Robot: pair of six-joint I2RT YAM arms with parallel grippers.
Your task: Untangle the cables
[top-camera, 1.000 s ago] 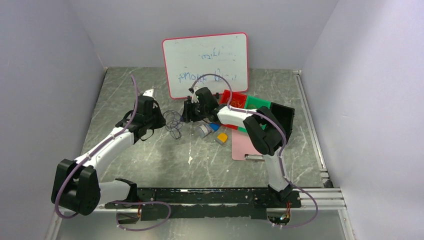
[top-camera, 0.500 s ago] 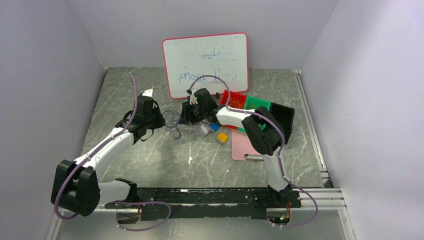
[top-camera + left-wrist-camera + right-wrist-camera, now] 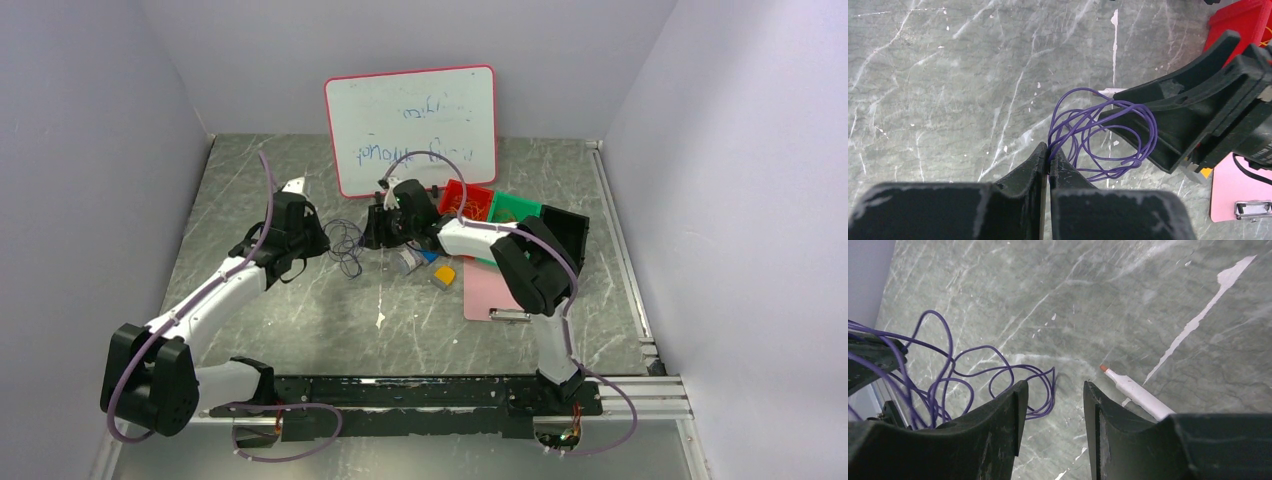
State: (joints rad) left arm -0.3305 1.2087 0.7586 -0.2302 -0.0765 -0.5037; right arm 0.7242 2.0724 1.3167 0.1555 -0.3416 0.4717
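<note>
A thin dark purple cable (image 3: 346, 245) lies in loose loops on the grey marbled table, between my two grippers. My left gripper (image 3: 322, 240) is shut on one strand of it, and the left wrist view shows its fingertips (image 3: 1049, 156) pinching the strand with the loops (image 3: 1100, 132) fanning out beyond. My right gripper (image 3: 368, 232) is open and empty just right of the loops, and it also shows in the left wrist view (image 3: 1173, 127). In the right wrist view the open gripper (image 3: 1053, 390) hovers over bare table beside the cable (image 3: 973, 375). No orange or yellowish wires show in the tangle.
A white marker (image 3: 1140, 394) lies by the right finger. A whiteboard (image 3: 411, 130) stands at the back. A red bin (image 3: 468, 200), green bin (image 3: 515, 208), pink clipboard (image 3: 490, 290), yellow block (image 3: 444, 275) and grey cylinder (image 3: 407, 262) sit right of the cable.
My right gripper has hardly moved. The left gripper has stayed shut on the strand and hardly moved.
</note>
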